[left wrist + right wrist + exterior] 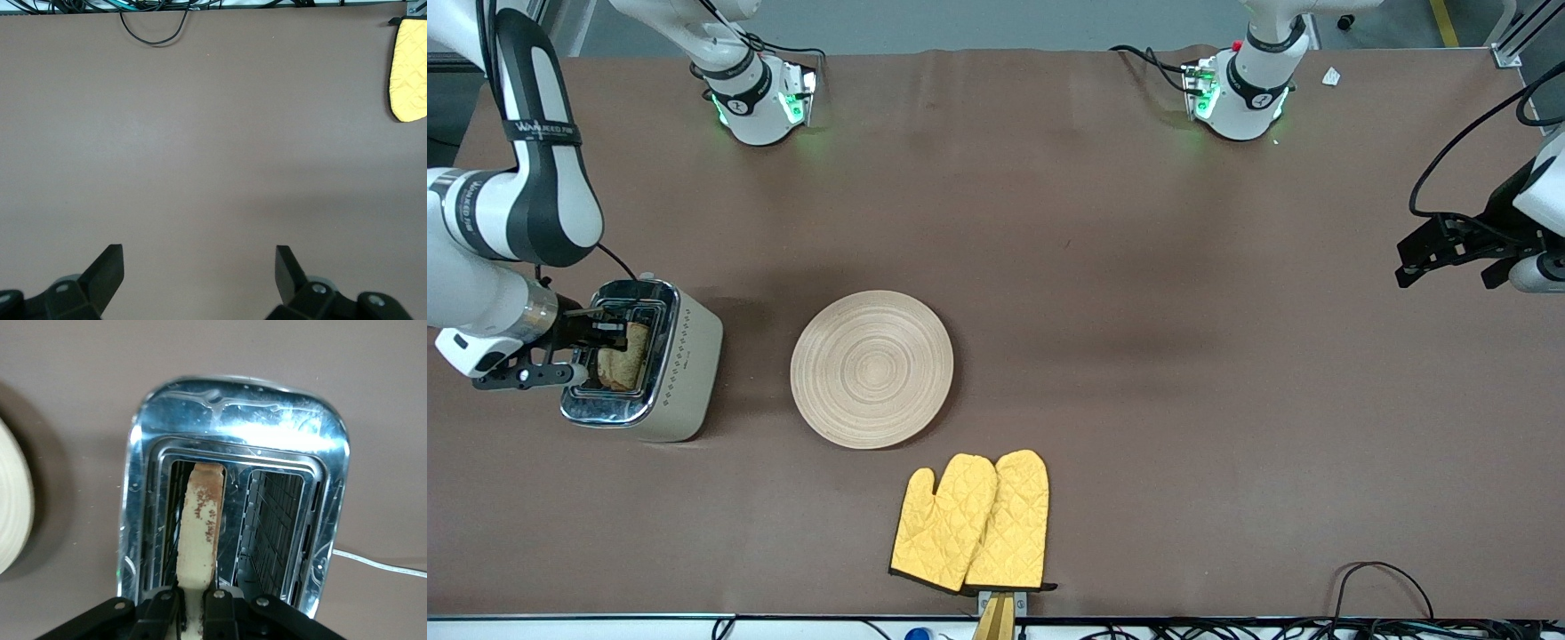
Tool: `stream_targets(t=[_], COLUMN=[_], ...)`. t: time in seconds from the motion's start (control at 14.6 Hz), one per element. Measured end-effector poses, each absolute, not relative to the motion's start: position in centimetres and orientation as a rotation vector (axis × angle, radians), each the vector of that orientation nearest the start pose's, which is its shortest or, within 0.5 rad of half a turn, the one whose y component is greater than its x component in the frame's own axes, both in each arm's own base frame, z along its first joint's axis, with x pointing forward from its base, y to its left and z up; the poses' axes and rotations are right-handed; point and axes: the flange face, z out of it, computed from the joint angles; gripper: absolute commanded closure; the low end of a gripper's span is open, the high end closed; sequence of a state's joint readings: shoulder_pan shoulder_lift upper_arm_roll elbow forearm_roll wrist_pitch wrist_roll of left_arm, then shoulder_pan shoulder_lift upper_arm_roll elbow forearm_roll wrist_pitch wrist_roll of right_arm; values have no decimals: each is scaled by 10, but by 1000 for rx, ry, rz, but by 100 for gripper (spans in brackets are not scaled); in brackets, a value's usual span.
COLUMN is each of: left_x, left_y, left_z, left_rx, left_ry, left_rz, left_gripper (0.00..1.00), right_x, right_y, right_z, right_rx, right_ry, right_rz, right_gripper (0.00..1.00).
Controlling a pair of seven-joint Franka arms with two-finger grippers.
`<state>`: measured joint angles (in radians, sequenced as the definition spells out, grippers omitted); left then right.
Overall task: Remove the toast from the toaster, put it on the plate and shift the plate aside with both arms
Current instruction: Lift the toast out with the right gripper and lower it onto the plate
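Observation:
The toast (627, 358) stands upright in a slot of the chrome-topped toaster (685, 356) at the right arm's end of the table. My right gripper (600, 342) is over the toaster and shut on the toast's top edge (200, 527); both fingers (223, 613) press its sides. The round tan plate (871, 369) lies flat beside the toaster, toward the table's middle, and its edge (13, 513) shows in the right wrist view. My left gripper (199, 267) waits open above bare table at the left arm's end, with nothing between its fingers.
A pair of yellow quilted oven mitts (974, 524) lies nearer the front camera than the plate, and shows in the left wrist view (408, 73). The toaster's second slot (280, 533) holds nothing. Cables (1387, 604) run along the table's front edge.

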<state>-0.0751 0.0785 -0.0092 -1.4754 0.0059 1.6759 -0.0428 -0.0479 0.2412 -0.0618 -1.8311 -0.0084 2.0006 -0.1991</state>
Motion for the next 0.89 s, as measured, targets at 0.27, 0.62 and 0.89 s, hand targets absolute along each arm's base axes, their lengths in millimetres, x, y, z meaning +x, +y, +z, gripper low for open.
stream_targets(t=[0.27, 0.62, 0.89], left_x=[588, 588, 588], left_y=[-49, -48, -48], left_z=[635, 635, 635], left_rx=[-3138, -3138, -3138], left_ry=[65, 64, 64], left_rz=[-192, -192, -192], left_gripper=[0, 0, 0], right_x=[611, 596, 601], right_y=[-57, 9, 83], right_z=[487, 580, 571], right_rx=[-3090, -3028, -3010], right_ry=[-154, -202, -140], right_rz=[104, 108, 91], right_gripper=[100, 100, 100])
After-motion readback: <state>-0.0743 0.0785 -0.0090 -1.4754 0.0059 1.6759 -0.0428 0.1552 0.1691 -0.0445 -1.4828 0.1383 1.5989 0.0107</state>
